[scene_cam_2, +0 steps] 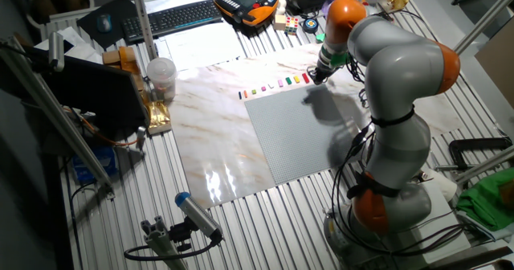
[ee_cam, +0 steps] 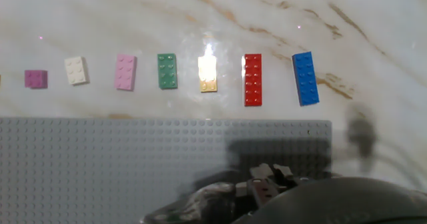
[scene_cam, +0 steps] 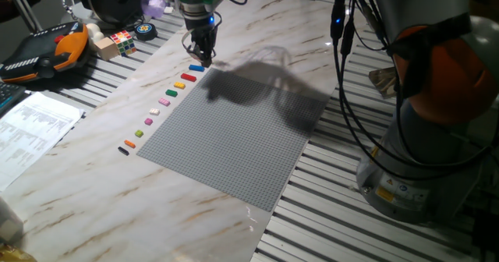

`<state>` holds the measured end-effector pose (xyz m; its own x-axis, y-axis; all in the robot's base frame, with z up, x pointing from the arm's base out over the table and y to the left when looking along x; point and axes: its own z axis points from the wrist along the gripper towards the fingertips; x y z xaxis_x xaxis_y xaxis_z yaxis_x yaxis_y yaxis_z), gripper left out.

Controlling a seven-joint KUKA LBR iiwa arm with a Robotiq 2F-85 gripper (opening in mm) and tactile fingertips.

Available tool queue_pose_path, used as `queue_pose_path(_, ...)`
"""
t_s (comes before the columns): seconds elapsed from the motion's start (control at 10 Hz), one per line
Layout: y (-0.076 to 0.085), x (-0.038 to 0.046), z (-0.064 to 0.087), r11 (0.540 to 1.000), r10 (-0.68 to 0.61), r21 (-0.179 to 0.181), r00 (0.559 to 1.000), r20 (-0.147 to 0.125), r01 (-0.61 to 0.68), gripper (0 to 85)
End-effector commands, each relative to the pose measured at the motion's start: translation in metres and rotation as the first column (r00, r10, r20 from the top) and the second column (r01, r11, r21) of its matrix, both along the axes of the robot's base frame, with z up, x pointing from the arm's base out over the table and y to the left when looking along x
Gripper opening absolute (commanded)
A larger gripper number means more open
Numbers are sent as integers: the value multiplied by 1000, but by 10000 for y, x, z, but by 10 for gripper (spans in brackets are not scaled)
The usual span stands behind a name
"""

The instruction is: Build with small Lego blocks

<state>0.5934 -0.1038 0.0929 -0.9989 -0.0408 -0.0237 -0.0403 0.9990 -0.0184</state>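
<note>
Small Lego blocks lie in a row on the marble tabletop along the far edge of the grey baseplate (scene_cam: 234, 129). In the hand view they are blue (ee_cam: 305, 78), red (ee_cam: 252, 79), yellow (ee_cam: 208, 74), green (ee_cam: 167, 71), pink (ee_cam: 125, 72), white (ee_cam: 76, 71) and purple (ee_cam: 36, 79). The fixed view also shows an orange (scene_cam: 129, 143) and a black block (scene_cam: 123, 150). My gripper (scene_cam: 204, 58) hangs low over the baseplate's corner, just beside the blue block (scene_cam: 196, 68). Its fingers look shut, with nothing seen between them. It also shows in the other fixed view (scene_cam_2: 320, 75).
A multicoloured puzzle cube (scene_cam: 122, 41), an orange-black pendant (scene_cam: 47, 51) and a tape roll (scene_cam: 146, 30) lie behind the row. Printed sheets (scene_cam: 31, 125) lie at the left. The arm's base (scene_cam: 421, 137) and cables stand at the right. A cup (scene_cam_2: 161, 75) stands by the table edge.
</note>
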Motion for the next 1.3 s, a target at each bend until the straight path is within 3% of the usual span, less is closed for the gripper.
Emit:
queue_pose_path(0.0, -15, 15, -41, 1000, 2, -2, 1000, 11, -2, 7)
queue_pose_path(0.6, -46, 152, -238, 1000, -3, 4, 1000, 25, 3, 7)
queue_pose_path(1.2, -37, 152, -247, 999, -29, 35, 1000, -9, 29, 7)
